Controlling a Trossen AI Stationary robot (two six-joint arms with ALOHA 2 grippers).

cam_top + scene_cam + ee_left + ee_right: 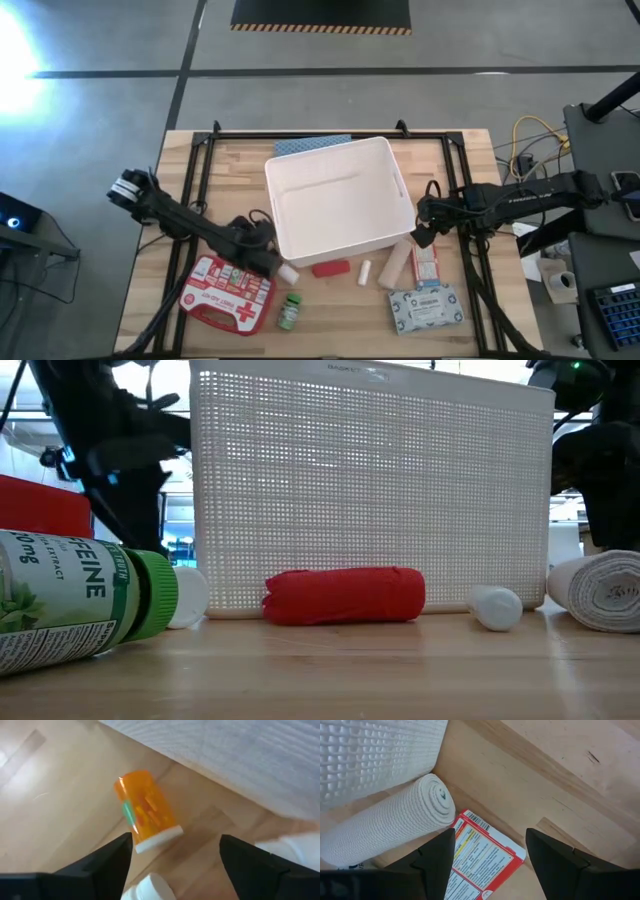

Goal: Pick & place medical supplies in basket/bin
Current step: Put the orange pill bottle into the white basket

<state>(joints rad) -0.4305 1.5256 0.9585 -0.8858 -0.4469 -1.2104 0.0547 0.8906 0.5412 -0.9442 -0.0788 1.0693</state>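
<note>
1. Here, the white tub (340, 205) sits in the middle of the wooden table (180, 180), and its inside looks bare in the high view.
2. The left gripper (272, 263) is low at the tub's near-left corner, just above the red first-aid case (228, 293).
3. Its fingers (107, 865) stand apart with nothing between them; in the left wrist view an orange pill bottle (145, 812) with a white cap lies on its side on the wood just ahead of the tips, beside the tub wall, and a small white cap-like piece (150, 887) shows between the fingers, close to the camera.
4. The right gripper (424, 232) hovers at the tub's near-right corner, above the white gauze roll (385, 827) and the red-white box (480, 855).
5. Its fingers (437, 857) are spread and hold nothing; the roll lies against the tub wall, and the box lies just beside the roll.
6. In front of the tub lie the red tube (345, 596), a small white roll (497, 606) and the green bottle (75, 605) on its side.
7. The pale patterned soft pack (426, 306) lies nearer the front edge, beside the box.
</note>
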